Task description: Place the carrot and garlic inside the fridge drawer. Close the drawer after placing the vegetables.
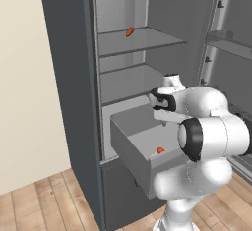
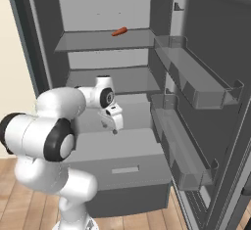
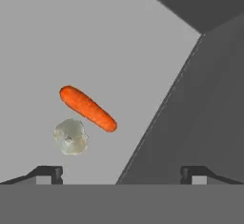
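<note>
Orange carrot [image 3: 87, 108] beside garlic [image 3: 70, 136] on fridge drawer [image 3: 95, 37] floor, fingers [image 3: 47, 173] spread above.

The white arm rises from its base, bends at the dark elbow joint and reaches forward, its wrist turned so the hand points downward. The gripper [image 2: 114, 127] hangs at the end of it with its two small dark fingertips [image 3: 47, 173] set wide apart, nothing between them, the jaws standing fully spread and empty.
</note>
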